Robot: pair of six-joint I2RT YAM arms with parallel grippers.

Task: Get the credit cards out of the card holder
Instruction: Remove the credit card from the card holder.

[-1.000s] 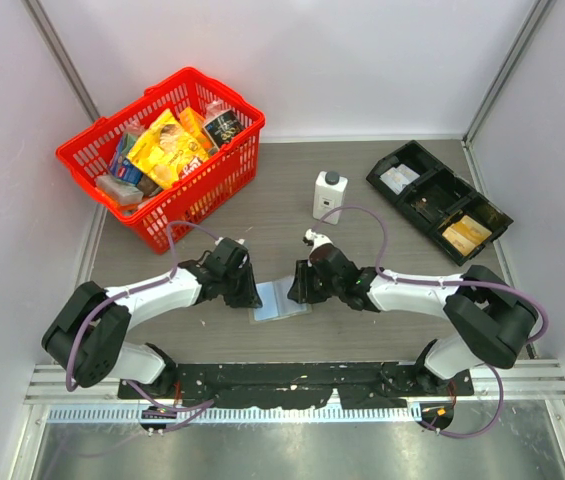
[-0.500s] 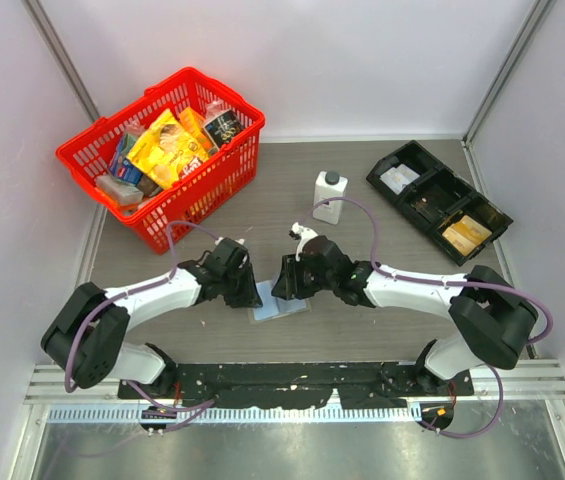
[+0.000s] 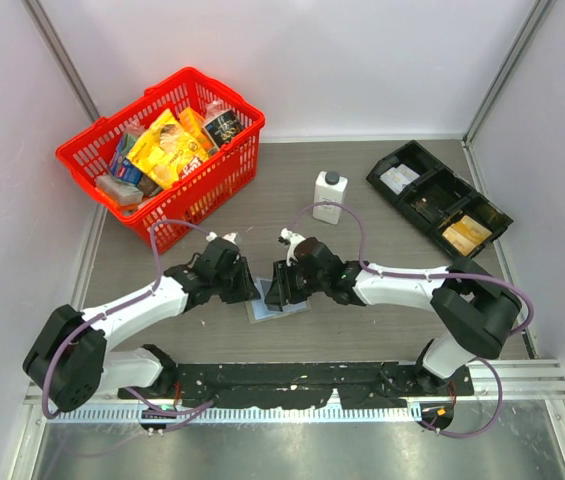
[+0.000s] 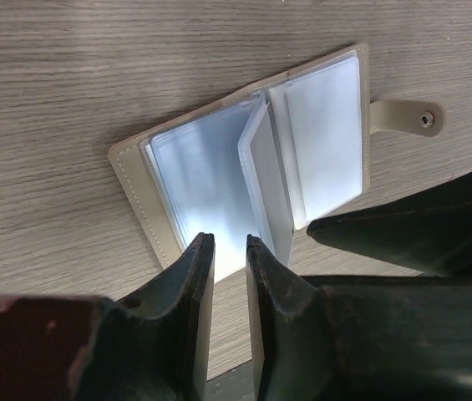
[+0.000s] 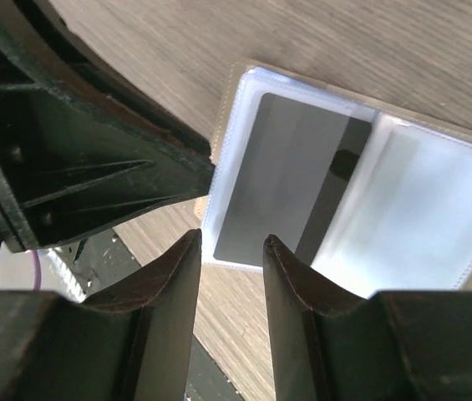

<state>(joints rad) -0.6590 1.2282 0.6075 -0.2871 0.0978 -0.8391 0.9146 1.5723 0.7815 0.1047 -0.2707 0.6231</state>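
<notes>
**Two grippers meet over the opened card holder [image 3: 262, 310]**

Far left on the table [image 3: 382, 330] stands a red basket [image 3: 207, 190] filled with packets. Farther right, the left gripper [image 3: 240, 288] reaches in low toward the table's middle. In its wrist view its jaws stand a narrow slit apart, released, and nothing shows between them. Its fingertips [image 4: 195, 251] sit at the near edge of the card holder's left-hand page.

The card holder lies flat on the wood near the front middle, spread open like a book. Its taupe cover faces down, its clear plastic sleeves face up, one sleeve stands partly raised at the spine, and the snap tab sticks out to one side.

Just beside it on the right, the right gripper [image 3: 276, 292] hovers over the sleeves with its jaws parted, grasping nothing. Between its fingers in the wrist view shows a grey credit card [image 5: 286, 175] with a dark stripe, still tucked inside a sleeve. The left gripper's black body is close alongside.

Farther right and back, a white bottle [image 3: 329, 195] stands upright. Beyond it, near the right wall, a black tray [image 3: 377, 178] lies at a slant.
</notes>
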